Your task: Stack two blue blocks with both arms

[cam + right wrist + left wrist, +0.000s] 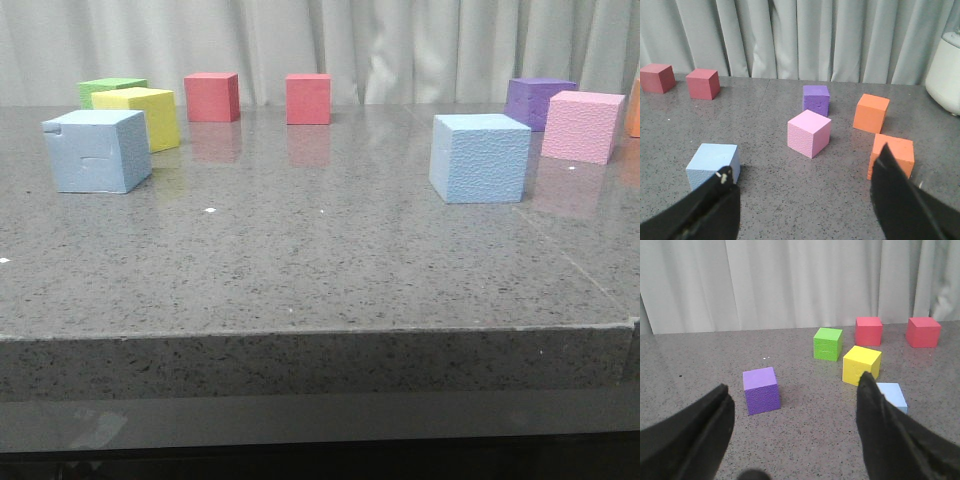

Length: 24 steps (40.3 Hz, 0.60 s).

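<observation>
Two pale blue blocks stand apart on the grey table. The smoother scuffed one (96, 150) is at the left; in the left wrist view (892, 394) it is partly hidden behind a finger. The pebbly one (479, 157) is at the right and shows in the right wrist view (713, 164) beside a fingertip. My left gripper (792, 410) is open and empty above bare table. My right gripper (802, 187) is open and empty too. Neither gripper shows in the front view.
Yellow (140, 117) and green (110, 90) cubes stand behind the left blue block, two red cubes (211, 97) (308, 98) at the back. Pink (581, 125) and purple (538, 101) cubes stand right of the pebbly block. Two orange cubes (871, 113) (892, 156) and another purple cube (760, 390) are nearby.
</observation>
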{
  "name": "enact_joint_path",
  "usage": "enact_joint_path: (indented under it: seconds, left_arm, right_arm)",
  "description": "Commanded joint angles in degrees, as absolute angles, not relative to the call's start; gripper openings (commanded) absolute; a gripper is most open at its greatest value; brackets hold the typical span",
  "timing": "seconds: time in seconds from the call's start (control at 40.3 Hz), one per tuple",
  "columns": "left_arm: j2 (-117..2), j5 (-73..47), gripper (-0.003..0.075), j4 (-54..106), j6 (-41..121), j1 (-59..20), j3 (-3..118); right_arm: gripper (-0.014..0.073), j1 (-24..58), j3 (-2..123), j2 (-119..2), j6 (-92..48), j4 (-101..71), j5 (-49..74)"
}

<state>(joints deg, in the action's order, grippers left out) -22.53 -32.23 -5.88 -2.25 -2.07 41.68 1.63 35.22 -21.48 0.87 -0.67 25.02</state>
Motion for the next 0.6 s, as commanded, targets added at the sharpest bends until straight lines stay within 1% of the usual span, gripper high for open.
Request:
enact_joint_path:
  seconds: [0.0,0.347,0.472,0.571]
  left_arm:
    - [-23.5,-27.3,0.0492,-6.1,-2.4,-2.2,43.1]
    - [-23.5,-27.3,0.0392,-6.1,-2.4,-2.2,43.1]
    - [-23.5,-27.3,0.0362,-6.1,-2.4,-2.2,43.1]
    - [-23.5,-27.3,0.0336,-6.1,-2.4,-2.2,43.1]
  right_arm:
    - [0.0562,1.5,37.2,-22.3,0.8,0.0,20.4]
    - [0.057,1.5,37.2,-22.3,0.8,-1.1,20.5]
    - [0.0661,1.5,37.5,-22.8,0.8,-1.4,21.0]
    - [0.0664,1.5,39.2,-24.7,0.8,-2.8,23.8]
